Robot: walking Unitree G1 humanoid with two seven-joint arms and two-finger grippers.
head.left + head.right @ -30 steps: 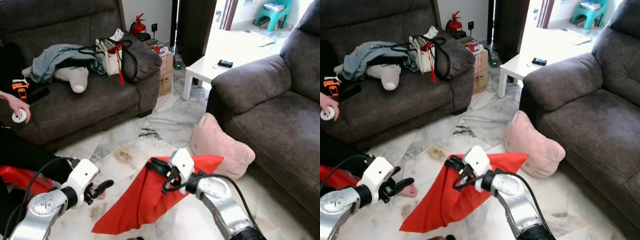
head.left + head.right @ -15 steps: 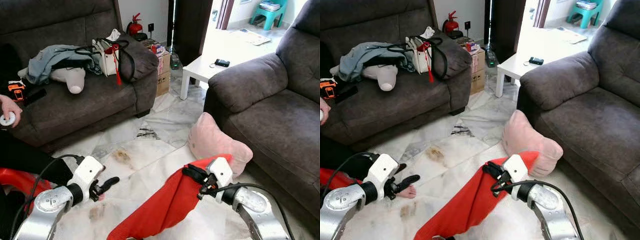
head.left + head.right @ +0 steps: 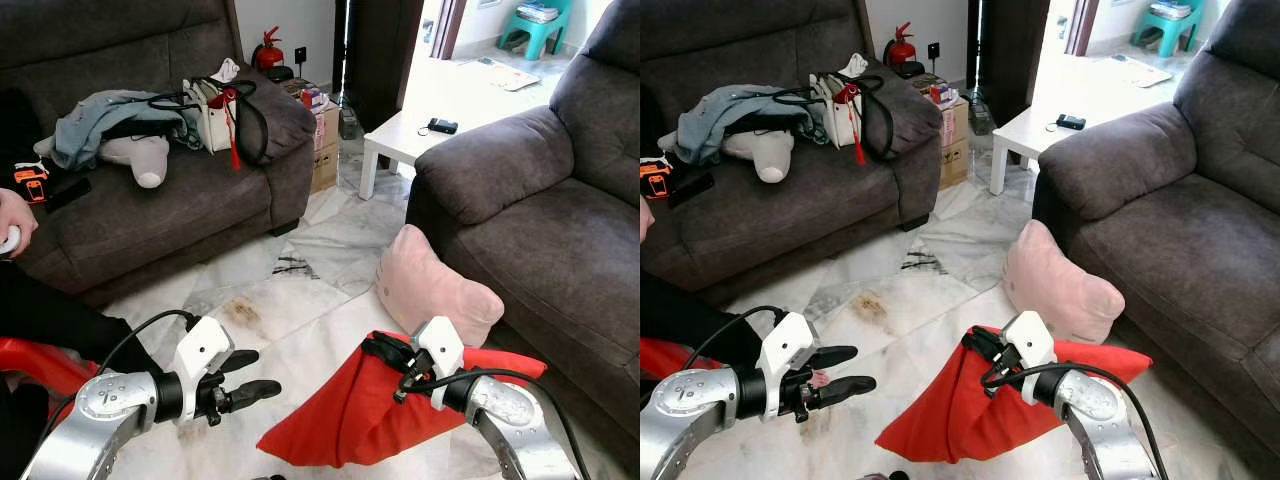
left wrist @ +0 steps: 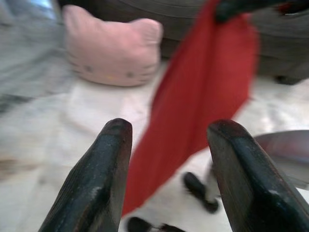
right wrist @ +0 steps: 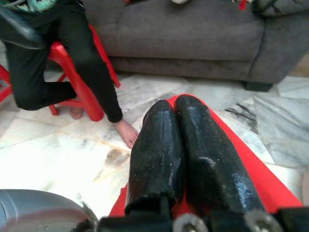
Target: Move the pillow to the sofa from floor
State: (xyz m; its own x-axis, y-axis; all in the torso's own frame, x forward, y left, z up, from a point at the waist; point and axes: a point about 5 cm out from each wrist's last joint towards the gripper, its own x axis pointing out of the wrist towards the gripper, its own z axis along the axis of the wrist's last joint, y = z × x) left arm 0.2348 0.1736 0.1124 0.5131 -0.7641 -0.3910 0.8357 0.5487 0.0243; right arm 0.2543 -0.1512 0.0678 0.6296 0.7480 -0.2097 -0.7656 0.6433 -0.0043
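My left wrist view is blurred. The red cloth [image 3: 400, 420] covers the pink pillow's [image 3: 435, 290] lower edge, and perhaps my right pincer [image 3: 378, 347] tips.

Home living rm. Two dark grey fabric sofas [image 3: 150, 215] [image 3: 560, 220] facing across marble tile floor [image 3: 300, 290], white low table [image 3: 420, 135] btwn them, doorway behind. Lived-in clutter: clothes [image 3: 110, 115], handbag [image 3: 225, 105] on left sofa, cardboard box [image 3: 328, 150] and fire extinguisher [image 3: 270, 50] by wall.
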